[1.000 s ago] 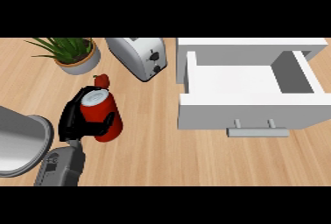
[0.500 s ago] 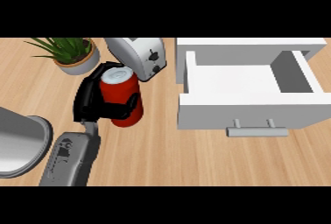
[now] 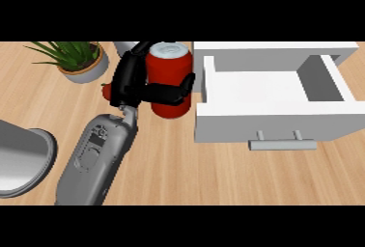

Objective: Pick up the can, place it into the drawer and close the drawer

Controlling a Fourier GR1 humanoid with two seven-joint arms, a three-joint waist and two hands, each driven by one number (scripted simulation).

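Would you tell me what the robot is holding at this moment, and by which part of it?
The left hand holds the red can, its fingers and thumb curled around the can's side, about mid-height. The right hand is not in view.

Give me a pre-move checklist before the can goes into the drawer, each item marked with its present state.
1. Left hand curled round the can: ok.
2. Can upright: ok.
3. Drawer pulled open: ok.
4. Space bare inside the drawer: ok.
5. Can above the drawer's near wall: cannot tell, since height does not show from above.
6. Right hand out of the way: cannot tell, it is not in view.
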